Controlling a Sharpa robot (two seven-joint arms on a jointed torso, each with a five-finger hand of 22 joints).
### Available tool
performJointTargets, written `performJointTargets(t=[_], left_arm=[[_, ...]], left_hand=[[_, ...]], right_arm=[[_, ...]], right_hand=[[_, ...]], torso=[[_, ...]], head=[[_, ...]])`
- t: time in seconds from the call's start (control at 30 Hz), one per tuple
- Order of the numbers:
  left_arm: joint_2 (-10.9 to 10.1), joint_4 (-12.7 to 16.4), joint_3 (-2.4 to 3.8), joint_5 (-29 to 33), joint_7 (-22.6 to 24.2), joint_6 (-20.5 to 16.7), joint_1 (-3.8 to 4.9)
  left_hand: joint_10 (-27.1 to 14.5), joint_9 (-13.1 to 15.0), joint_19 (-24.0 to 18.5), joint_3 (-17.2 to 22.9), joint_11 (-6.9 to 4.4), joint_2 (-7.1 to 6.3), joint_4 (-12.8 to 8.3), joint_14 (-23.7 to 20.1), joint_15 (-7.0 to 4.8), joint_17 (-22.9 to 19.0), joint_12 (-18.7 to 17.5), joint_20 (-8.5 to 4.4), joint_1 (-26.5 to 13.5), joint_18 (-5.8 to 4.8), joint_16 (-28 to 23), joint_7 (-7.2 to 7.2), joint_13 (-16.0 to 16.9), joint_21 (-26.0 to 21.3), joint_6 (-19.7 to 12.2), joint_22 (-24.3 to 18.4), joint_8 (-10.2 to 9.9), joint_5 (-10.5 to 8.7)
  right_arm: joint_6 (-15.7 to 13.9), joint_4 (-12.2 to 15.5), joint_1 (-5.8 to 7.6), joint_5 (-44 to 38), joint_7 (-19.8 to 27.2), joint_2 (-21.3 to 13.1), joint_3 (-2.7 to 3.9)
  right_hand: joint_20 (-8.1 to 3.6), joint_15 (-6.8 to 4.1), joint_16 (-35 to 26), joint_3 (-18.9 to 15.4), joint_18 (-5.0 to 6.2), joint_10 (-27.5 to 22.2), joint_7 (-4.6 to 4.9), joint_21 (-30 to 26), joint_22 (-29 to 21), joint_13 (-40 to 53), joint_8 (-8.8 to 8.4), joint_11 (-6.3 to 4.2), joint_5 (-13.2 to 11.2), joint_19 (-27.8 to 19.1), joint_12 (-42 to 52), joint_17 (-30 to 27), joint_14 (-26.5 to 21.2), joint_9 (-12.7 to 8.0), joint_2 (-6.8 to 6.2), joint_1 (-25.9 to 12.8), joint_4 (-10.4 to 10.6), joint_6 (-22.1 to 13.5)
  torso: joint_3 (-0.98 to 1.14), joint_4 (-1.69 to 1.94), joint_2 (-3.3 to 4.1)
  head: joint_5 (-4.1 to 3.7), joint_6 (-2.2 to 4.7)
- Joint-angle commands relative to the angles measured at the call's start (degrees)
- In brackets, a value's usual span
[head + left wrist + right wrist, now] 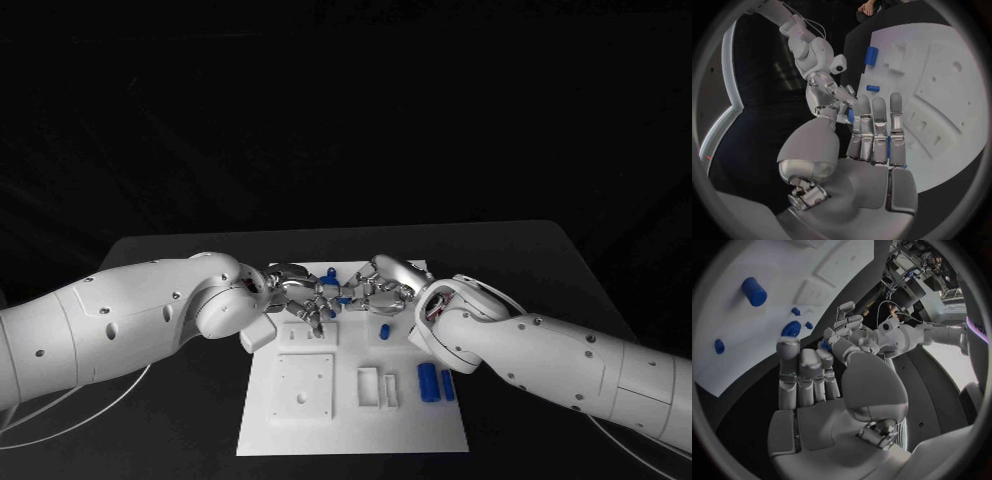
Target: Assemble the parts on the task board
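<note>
Hands [296,290] [378,287] meet over task board [353,425] far edge | together pinching small blue part [333,274]

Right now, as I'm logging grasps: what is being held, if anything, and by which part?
A small blue part sits between the fingertips of the left hand and right hand; which grips it, and where, cannot be told.

arms [101,325]: white, screw-dotted (thin pale cables) | hands [861,165]: silver, jointed
</note>
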Motion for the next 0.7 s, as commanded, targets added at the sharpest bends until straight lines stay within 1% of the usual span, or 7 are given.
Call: performJointTargets(t=[0.03,0.13,0.17,0.23,0.33,0.4,0.7], left_arm=[[0.0,0.0,0.08,0.7,0.1,-0.8,0.06],[0.0,0.0,0.08,0.7,0.0,-0.8,0.06],[0.0,0.0,0.08,0.7,-0.1,-0.8,0.06],[0.0,0.0,0.08,0.7,-0.1,-0.9,0.06],[0.0,-0.1,0.08,0.7,-0.2,-0.9,0.06],[0.0,-0.1,0.07,0.7,-0.3,-0.9,0.06],[0.1,-0.2,0.07,0.7,-0.4,-0.9,0.06]], left_hand=[[0.0,-0.9,0.3,-0.8,0.58,-0.11,1.4,-0.1,0.36,-0.2,-0.1,0.03,0.7,-0.64,-0.3,0.23,-0.1,-0.5,0.2,-0.1,0.0,-0.37],[-0.2,-2.6,0.3,-0.9,0.79,0.05,1.7,-0.3,0.49,-0.3,-0.3,0.13,0.9,-0.63,-0.6,0.63,-0.2,-0.9,-0.1,-0.1,-1.3,-0.43],[-0.1,-4.4,0.4,-1.1,0.81,0.04,1.7,-0.3,0.56,-0.4,-0.4,0.23,1.0,-0.56,-0.6,0.72,-0.3,-1.1,0.8,-0.2,-2.0,-0.48],[-0.3,-5.9,0.4,-1.1,0.97,-0.13,2.5,-0.4,0.67,-0.5,-0.6,0.33,0.8,-0.53,-0.8,0.85,-0.5,-1.6,0.4,-0.2,-2.3,-0.65],[-0.4,-6.9,0.4,-1.1,1.11,-0.07,2.4,-0.5,0.78,-0.7,-0.9,0.43,0.9,-0.51,-1.1,1.02,-0.7,-2.1,0.3,-0.4,-2.6,-0.67],[-0.4,-7.3,0.5,-1.0,1.15,0.54,2.2,-0.6,0.83,-0.8,-1.2,0.48,1.1,-0.50,-1.3,1.10,-0.8,-2.2,0.3,-0.4,-2.9,-0.56],[-0.5,-9.3,0.7,-0.4,1.13,4.69,0.0,-0.6,0.87,-1.0,-1.7,0.53,3.2,-0.50,-1.7,1.13,-1.1,-3.0,0.3,-0.6,-4.4,0.31]], right_arm=[[0.7,0.2,-0.08,-0.6,0.0,0.0,-0.02],[0.7,0.2,-0.09,-0.6,-0.1,0.0,-0.02],[0.6,0.2,-0.10,-0.6,-0.1,0.0,-0.02],[0.6,0.2,-0.10,-0.6,-0.1,0.0,-0.02],[0.5,0.3,-0.11,-0.5,-0.2,0.0,-0.02],[0.5,0.3,-0.11,-0.5,-0.2,0.0,-0.02],[0.7,0.4,-0.11,-0.3,-0.2,0.0,-0.02]], right_hand=[[-0.27,-0.32,0.2,0.5,-1.01,0.2,-0.40,0.4,4.5,0.1,0.40,-0.32,0.3,1.7,-0.3,0.1,0.0,0.1,0.14,-0.4,0.0,3.2],[-0.27,-0.32,0.2,0.5,-1.01,0.2,-0.40,0.4,4.5,0.1,0.40,-0.32,0.3,1.7,-0.3,0.1,0.0,0.1,0.14,-0.4,0.0,3.2],[-0.27,-0.32,0.2,0.5,-1.01,0.2,-0.40,0.4,4.5,0.1,0.40,-0.32,0.3,1.7,-0.3,0.1,0.0,0.1,0.14,-0.4,0.0,3.2],[-0.27,-0.32,0.2,0.5,-1.01,0.2,-0.40,0.4,4.5,0.1,0.40,-0.32,0.3,1.7,-0.3,0.1,0.0,0.1,0.14,-0.4,0.0,3.2],[-0.27,-0.33,0.2,0.5,-1.01,0.2,-0.40,0.4,4.5,0.1,0.40,-0.33,0.3,1.7,-0.2,0.1,0.0,0.1,0.11,-0.5,0.0,3.2],[-0.27,-0.33,0.2,0.5,-1.01,0.2,-0.40,0.4,4.5,0.1,0.40,-0.33,0.3,1.7,-0.2,0.1,0.0,0.1,0.11,-0.5,0.0,3.2],[-0.28,-0.33,0.3,0.6,-1.00,0.2,-0.40,0.5,4.5,0.1,0.40,-0.34,0.4,1.7,-0.2,0.2,0.0,0.1,0.08,-0.5,-0.1,3.2]], torso=[[0.01,0.03,0.00],[0.00,0.03,0.01],[0.00,0.04,0.02],[0.01,0.01,0.04],[0.01,0.01,0.05],[0.01,-0.01,0.03],[0.03,-0.01,-0.02]], head=[[-0.04,-0.04],[-0.04,-0.06],[-0.04,-0.11],[-0.05,-0.11],[-0.07,-0.10],[-0.05,-0.08],[-0.06,-0.12]])
